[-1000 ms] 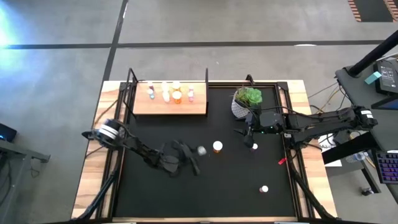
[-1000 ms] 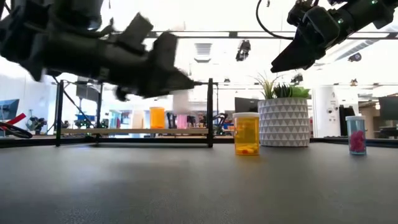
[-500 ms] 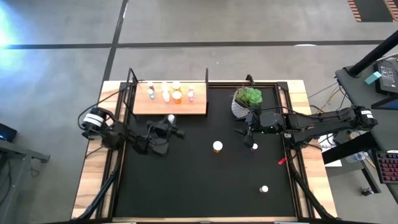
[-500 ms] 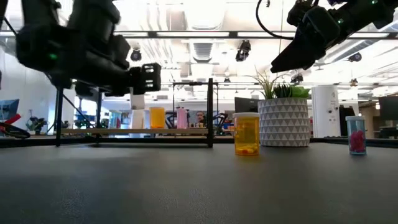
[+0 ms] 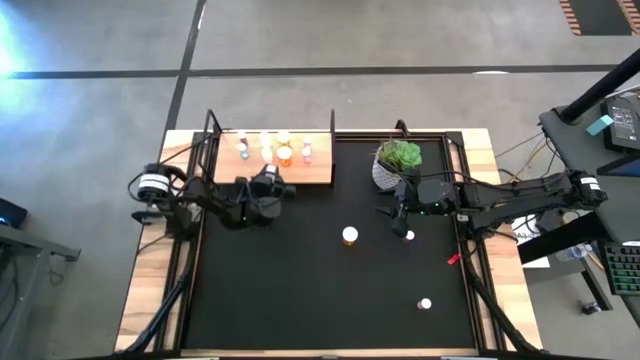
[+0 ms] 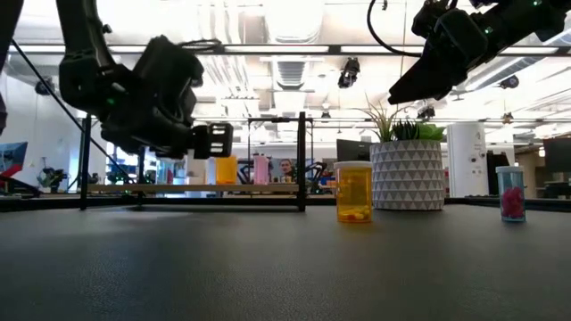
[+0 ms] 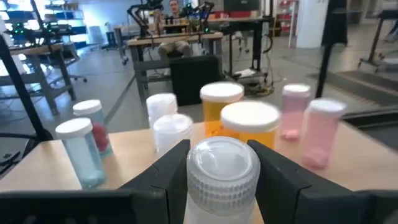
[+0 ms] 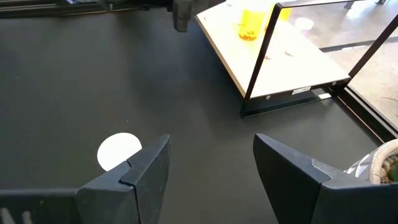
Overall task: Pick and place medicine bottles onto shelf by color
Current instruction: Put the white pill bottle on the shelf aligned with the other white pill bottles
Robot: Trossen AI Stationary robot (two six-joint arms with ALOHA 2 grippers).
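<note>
Nearest the front edge of the black mat [image 5: 300, 300], toward its right corner, one white-capped bottle [image 5: 425, 303] stands alone. Mid-mat, an orange bottle [image 5: 349, 236] stands upright.

Right gripper [image 5: 402, 212] hangs over the mat's right half beside the plant pot [image 5: 392, 165]; fingers [image 8: 143, 168] spread wide, holding nothing. A white cap [image 8: 118, 150] lies just below them. Arm idle.

Left gripper [image 5: 268, 186] sits at the front edge of the shelf [image 5: 318, 172], jaws closed on a clear bottle [image 7: 222, 177] with a ribbed white cap, bottle upright, long axis vertical.

Key relation: the shelf board lies directly ahead of the held bottle, farther from the front edge. The placed bottles [image 5: 274, 149] stand in two rows on the shelf's back half, paired by colour. In the left wrist view two white bottles [image 7: 166, 118] stand left of the orange pair [image 7: 236, 115], pink ones [image 7: 311, 127] to the right. Judgement: the matching slot is ahead and slightly left; a short forward carry, then lower and release. Left arm is clearly the nearer one.

Versus a second ago: the left gripper was mid-mat, well short of the shelf; it has since carried the bottle to the shelf's front edge. Right arm unchanged.
</note>
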